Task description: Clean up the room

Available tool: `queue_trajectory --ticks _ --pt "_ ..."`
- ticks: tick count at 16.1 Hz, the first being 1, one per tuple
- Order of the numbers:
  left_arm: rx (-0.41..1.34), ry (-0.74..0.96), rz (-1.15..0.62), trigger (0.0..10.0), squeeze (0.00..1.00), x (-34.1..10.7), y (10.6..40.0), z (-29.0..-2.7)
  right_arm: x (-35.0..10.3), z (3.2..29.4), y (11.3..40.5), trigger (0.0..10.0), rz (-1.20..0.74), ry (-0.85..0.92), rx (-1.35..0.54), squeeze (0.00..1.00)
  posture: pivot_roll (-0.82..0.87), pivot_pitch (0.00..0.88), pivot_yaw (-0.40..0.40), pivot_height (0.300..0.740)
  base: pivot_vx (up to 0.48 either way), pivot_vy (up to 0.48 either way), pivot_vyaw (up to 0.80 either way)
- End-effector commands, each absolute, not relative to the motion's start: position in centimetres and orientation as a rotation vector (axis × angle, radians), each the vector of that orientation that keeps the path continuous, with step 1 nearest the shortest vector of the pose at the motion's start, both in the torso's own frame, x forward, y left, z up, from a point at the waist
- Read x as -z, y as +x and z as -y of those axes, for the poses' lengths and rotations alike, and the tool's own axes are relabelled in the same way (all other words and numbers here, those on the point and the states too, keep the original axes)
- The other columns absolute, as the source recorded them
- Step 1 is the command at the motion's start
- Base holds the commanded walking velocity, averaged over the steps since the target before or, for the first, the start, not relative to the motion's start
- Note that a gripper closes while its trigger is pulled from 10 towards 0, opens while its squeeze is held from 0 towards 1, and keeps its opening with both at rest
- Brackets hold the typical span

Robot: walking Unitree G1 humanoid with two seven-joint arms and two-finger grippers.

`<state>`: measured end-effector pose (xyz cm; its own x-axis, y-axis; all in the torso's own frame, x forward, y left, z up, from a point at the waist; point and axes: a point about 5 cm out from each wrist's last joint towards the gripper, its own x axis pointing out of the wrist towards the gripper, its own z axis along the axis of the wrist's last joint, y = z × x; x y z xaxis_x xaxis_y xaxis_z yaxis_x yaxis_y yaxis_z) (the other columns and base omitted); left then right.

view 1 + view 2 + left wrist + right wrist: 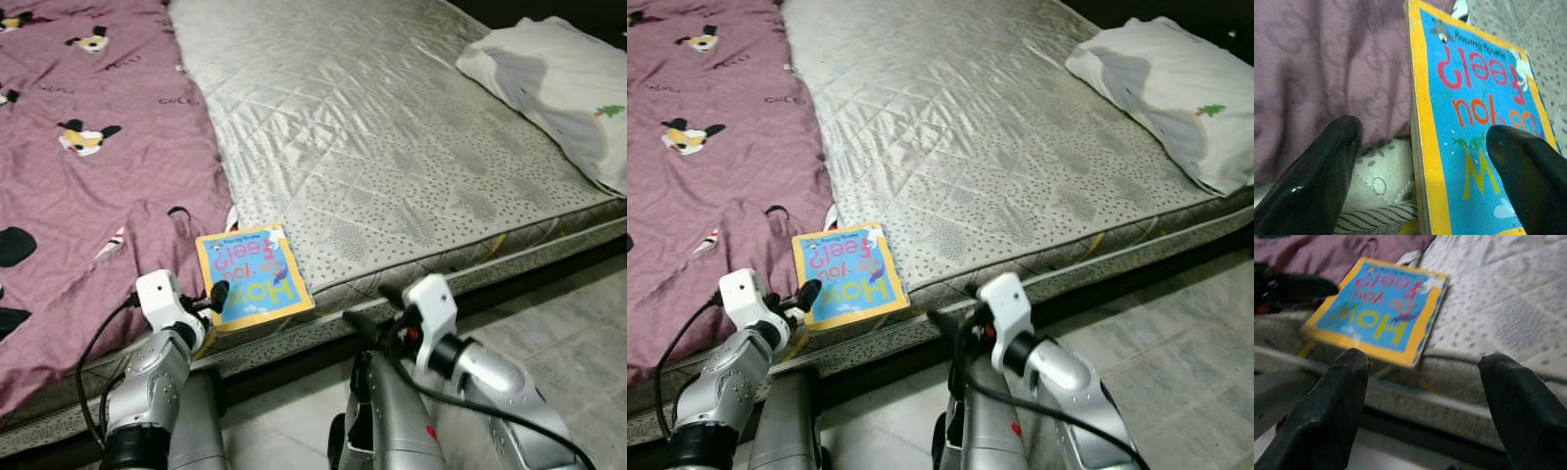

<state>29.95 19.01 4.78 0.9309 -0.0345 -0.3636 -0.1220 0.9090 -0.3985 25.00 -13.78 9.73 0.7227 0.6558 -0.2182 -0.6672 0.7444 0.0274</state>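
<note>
Book (254, 275) on mattress edge (411, 196), straddled by spread left end effector (1420, 161).

Book (1382, 308) at the mattress (1508, 313) edge

Right gripper (1422, 367), fingers (1339, 396) spread, faces the yellow-bordered blue book; a purple sheet (1337, 249) lies beyond it, another black finger (1303, 286) beside it.

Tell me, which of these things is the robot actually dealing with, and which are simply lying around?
In the job:
- blue, yellow-bordered children's picture book at the mattress edge
- left gripper, fingers open astride the book's corner
- right gripper, open, short of the book

Lying about:
- purple printed blanket
- bare quilted silver-grey mattress
- white pillow
- grey tiled floor
</note>
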Motion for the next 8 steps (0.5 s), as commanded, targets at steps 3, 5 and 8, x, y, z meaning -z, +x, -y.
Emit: queue_trajectory --ticks 3,5,8 --pt "0.008 -0.466 -0.450 10.0 0.00 -3.8 30.1 -18.6 -11.2 13.0 23.5 10.0 -0.240 -0.058 -0.894 0.00 -0.10 0.184 -0.047 0.538 0.000 0.000 0.00" --pt "0.066 -0.474 -0.477 10.0 0.00 -3.4 30.2 -18.0 -11.6 13.1 22.8 10.0 -0.265 -0.030 -0.952 0.00 -0.11 0.183 -0.047 0.538 0.000 0.000 0.00" --pt "0.140 -0.501 -0.474 4.8 0.00 -3.4 30.9 -17.3 -11.5 13.5 22.9 10.0 -0.271 -0.069 -0.931 0.00 -0.11 0.175 -0.046 0.538 0.000 0.000 0.00"
